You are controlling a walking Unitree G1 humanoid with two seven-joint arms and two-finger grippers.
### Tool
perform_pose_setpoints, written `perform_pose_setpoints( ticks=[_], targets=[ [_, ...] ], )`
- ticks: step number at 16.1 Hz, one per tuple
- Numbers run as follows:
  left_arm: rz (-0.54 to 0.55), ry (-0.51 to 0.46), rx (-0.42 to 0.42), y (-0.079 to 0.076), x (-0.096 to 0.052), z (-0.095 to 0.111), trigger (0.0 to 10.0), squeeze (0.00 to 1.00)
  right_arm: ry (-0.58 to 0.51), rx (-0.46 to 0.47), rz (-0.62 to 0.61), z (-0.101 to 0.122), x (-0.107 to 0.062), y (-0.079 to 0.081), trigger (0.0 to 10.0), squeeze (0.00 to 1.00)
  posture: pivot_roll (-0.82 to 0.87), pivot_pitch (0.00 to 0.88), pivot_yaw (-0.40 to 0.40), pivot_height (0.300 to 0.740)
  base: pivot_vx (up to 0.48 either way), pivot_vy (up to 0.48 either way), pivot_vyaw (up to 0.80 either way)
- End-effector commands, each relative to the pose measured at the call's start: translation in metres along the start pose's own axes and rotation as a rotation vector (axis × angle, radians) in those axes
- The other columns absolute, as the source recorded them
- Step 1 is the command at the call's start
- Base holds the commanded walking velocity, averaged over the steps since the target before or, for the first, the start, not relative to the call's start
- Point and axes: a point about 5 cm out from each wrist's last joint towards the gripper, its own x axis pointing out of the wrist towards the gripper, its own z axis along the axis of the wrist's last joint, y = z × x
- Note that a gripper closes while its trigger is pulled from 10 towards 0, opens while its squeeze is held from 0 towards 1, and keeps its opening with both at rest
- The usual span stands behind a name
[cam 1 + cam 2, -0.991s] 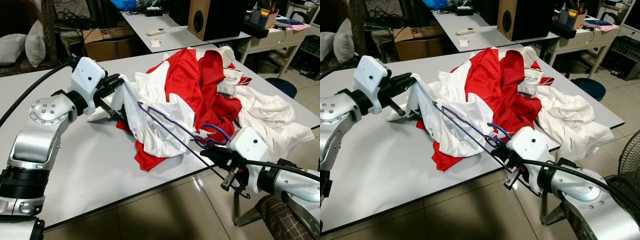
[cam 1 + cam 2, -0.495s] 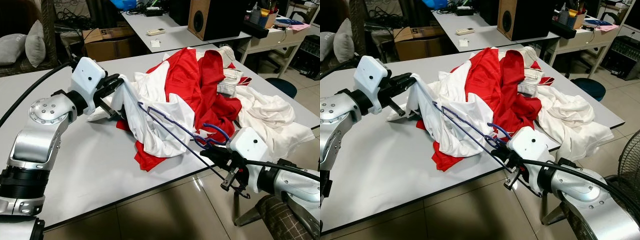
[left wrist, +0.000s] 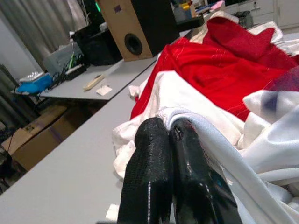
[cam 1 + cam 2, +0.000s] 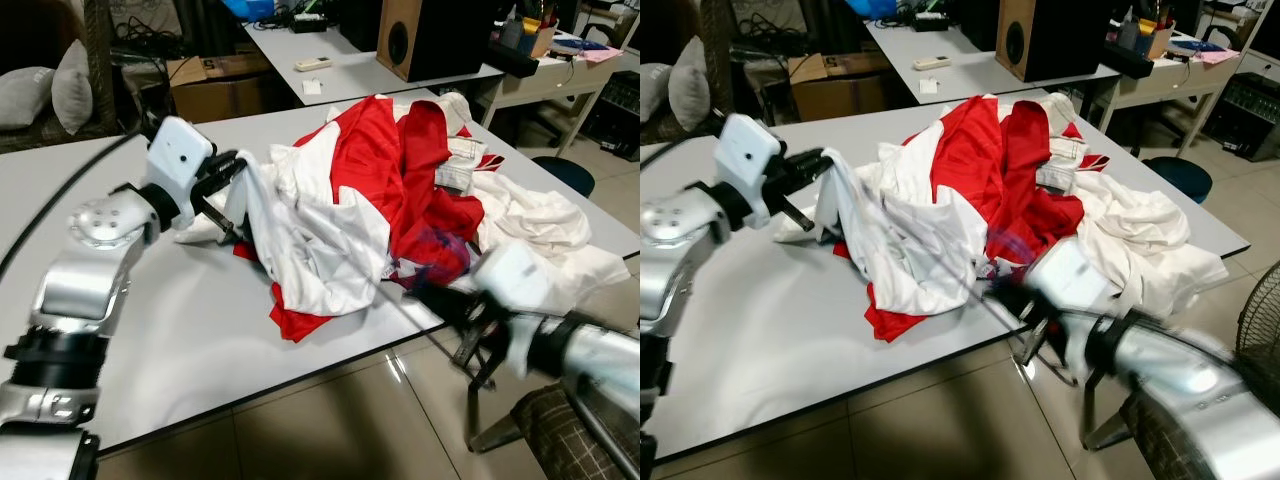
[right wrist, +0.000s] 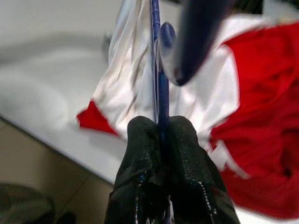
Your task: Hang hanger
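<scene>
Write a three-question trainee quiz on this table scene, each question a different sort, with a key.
1. True or false: the right gripper is shut on the blue hanger.
2. Multiple choice: what does the left gripper pinch? A) a fold of white cloth B) a remote control C) a cardboard box
3. Fill in: the clothes heaped on the table are white and ____.

Key: 1 true; 2 A; 3 red
</scene>
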Motion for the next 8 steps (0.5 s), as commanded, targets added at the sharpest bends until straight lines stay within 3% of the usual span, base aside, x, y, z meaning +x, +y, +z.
perform_pose_setpoints(
  ticks=[1, 4, 8],
  targets=[
    [0.011, -0.012, 0.021, 0.003, 0.002, 0.005, 0.0, 0.0, -0.022, -0.004, 0.012, 0.004, -0.002, 0.001, 10.0, 0.0, -0.1, 0.0, 0.026, 0.74, 0.0, 0.0, 0.0],
    [0.006, -0.027, 0.024, 0.002, 0.005, 0.008, 0.0, 0.0, -0.02, 0.008, -0.003, 0.005, -0.003, -0.003, 10.0, 0.0, -0.11, 0.0, 0.029, 0.74, 0.0, 0.0, 0.0],
    [-0.038, -0.087, 0.02, -0.005, 0.007, 0.023, 0.0, 0.0, 0.069, 0.031, -0.033, -0.012, 0.006, -0.005, 10.0, 0.0, -0.1, 0.0, 0.03, 0.74, 0.0, 0.0, 0.0]
  ],
)
